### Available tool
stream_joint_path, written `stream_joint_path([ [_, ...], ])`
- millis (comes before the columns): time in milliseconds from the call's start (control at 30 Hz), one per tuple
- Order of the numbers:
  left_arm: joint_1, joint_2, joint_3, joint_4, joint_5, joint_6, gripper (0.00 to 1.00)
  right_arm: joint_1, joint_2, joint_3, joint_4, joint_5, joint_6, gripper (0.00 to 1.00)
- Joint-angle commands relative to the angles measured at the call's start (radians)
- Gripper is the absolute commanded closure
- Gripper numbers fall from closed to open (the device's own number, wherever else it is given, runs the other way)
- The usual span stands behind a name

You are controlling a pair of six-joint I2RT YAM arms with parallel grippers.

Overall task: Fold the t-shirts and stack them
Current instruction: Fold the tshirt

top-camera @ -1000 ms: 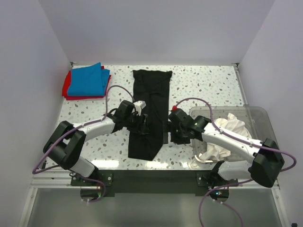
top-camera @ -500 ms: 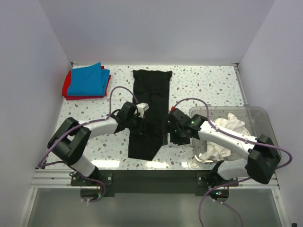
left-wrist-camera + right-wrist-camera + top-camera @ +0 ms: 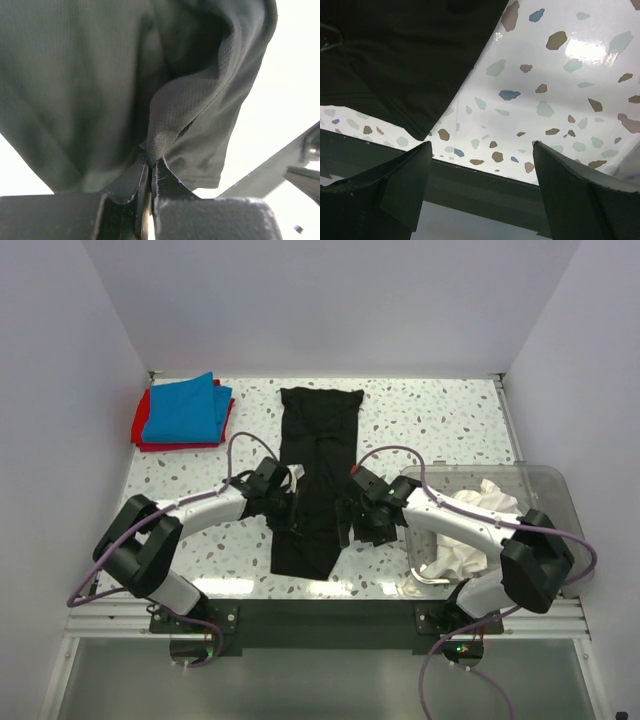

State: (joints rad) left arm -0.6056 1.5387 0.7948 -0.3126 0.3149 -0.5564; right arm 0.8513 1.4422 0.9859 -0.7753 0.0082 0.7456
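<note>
A plain black t-shirt (image 3: 320, 430) lies lengthwise in a long strip down the middle of the table. My left gripper (image 3: 284, 514) sits at the strip's left edge, in its lower half. In the left wrist view that gripper (image 3: 150, 162) is shut on a raised fold of the black t-shirt (image 3: 75, 75). My right gripper (image 3: 349, 524) is at the strip's right edge. It stands open over bare tabletop (image 3: 481, 147), with the black t-shirt's edge (image 3: 405, 55) just up and left of its left finger. A folded blue t-shirt (image 3: 185, 408) lies on a folded red one (image 3: 145, 443) at the back left.
A clear plastic bin (image 3: 548, 483) at the right holds crumpled white t-shirts (image 3: 480, 515). The table's near edge and a dark rail (image 3: 485, 187) run just below my right gripper. Walls close the table on the left, back and right.
My left gripper has closed on the black t-shirt's left edge. The right gripper has moved down a little at the shirt's right edge and stayed open.
</note>
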Motion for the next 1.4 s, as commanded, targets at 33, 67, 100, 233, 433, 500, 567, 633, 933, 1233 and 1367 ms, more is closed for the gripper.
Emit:
stream_joint_path([
  [33,-0.011,-0.034,0.004,-0.098,0.078,-0.135,0.96,-0.001,0.020,0.019,-0.016,-0.005,-0.028,0.15],
  [67,-0.019,-0.035,0.001,-0.098,0.084,-0.169,0.96,-0.003,0.024,0.010,-0.012,-0.005,-0.028,0.14],
  [100,-0.022,-0.038,-0.008,-0.100,0.090,-0.184,0.96,-0.001,0.026,0.004,-0.002,-0.007,-0.025,0.14],
  [233,-0.048,-0.061,-0.037,-0.079,0.108,-0.290,0.96,-0.001,-0.005,-0.053,0.053,-0.042,-0.017,0.14],
  [433,-0.137,-0.071,-0.112,0.026,0.148,-0.445,0.96,-0.003,-0.028,-0.114,0.080,-0.057,-0.026,0.14],
  [500,-0.183,-0.065,-0.118,0.041,0.150,-0.493,0.95,-0.003,-0.035,-0.128,0.084,-0.060,-0.029,0.14],
  [567,-0.221,-0.048,-0.118,0.052,0.151,-0.526,0.93,-0.001,-0.048,-0.145,0.088,-0.062,-0.029,0.14],
  [633,-0.241,-0.037,-0.112,0.049,0.135,-0.548,0.93,-0.001,-0.049,-0.153,0.093,-0.057,-0.035,0.14],
  [933,-0.252,-0.107,-0.101,-0.071,0.038,-0.545,0.51,0.000,-0.055,-0.167,0.088,-0.096,-0.032,0.14],
  [1233,-0.249,-0.262,-0.039,-0.382,-0.109,-0.452,0.30,0.008,-0.086,-0.136,0.025,-0.149,-0.037,0.16],
  [1367,-0.243,-0.293,-0.058,-0.483,-0.201,-0.418,0.29,0.025,-0.059,-0.121,0.057,-0.208,-0.019,0.21],
])
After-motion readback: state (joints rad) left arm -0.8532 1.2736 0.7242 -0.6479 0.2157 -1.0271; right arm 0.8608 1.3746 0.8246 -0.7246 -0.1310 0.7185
